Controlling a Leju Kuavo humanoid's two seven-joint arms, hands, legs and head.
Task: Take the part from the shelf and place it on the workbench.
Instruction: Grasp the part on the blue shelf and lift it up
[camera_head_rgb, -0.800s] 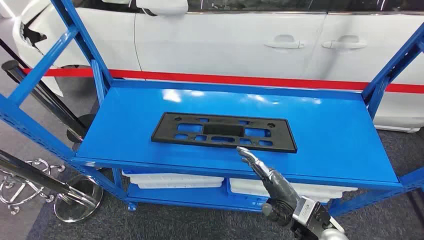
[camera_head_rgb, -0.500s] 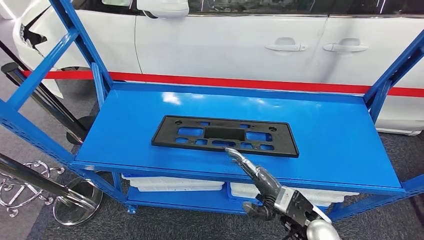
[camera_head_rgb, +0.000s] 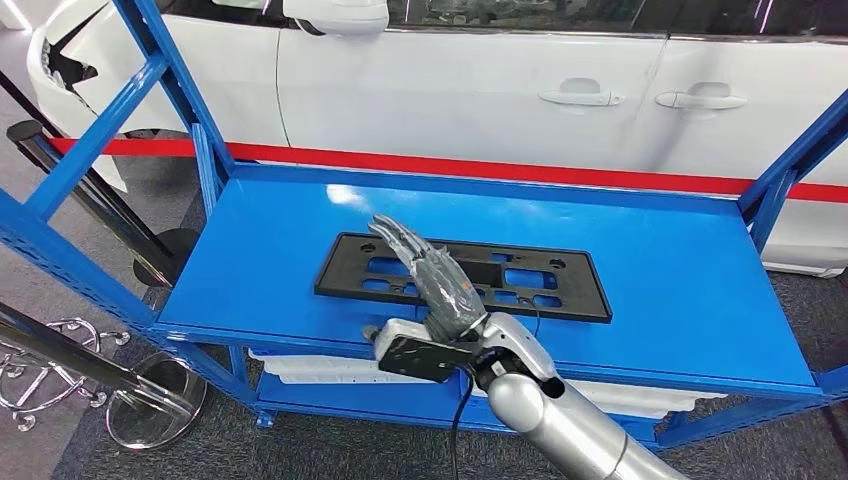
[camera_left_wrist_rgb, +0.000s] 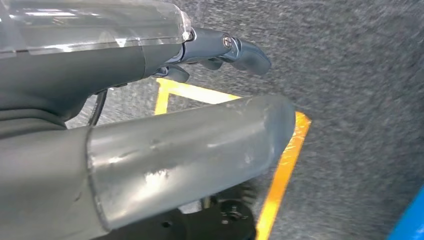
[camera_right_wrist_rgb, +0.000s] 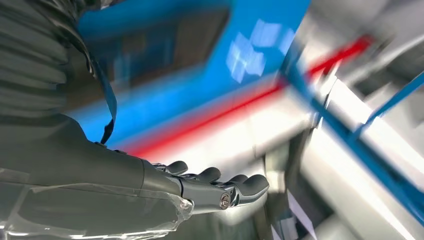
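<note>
Right robot hand (camera_head_rgb: 438, 278) extended over the part (camera_head_rgb: 540, 280), fingers straight and apart, holding nothing; pick-up not yet made.

Part lies flat on the blue shelf (camera_head_rgb: 680, 270), directly beneath and beyond the fingers; whether they touch it cannot be told. Grasp, lift and transfer to the workbench all remain. Left robot hand (camera_left_wrist_rgb: 150, 150) hangs over grey carpet with a yellow floor line (camera_left_wrist_rgb: 282, 170); it is open and holds nothing. Shelf uprights (camera_head_rgb: 160, 90) stand to either side of the right robot hand, a white car (camera_head_rgb: 480, 90) beyond; white trays (camera_head_rgb: 340, 362) sit on the level below.
</note>
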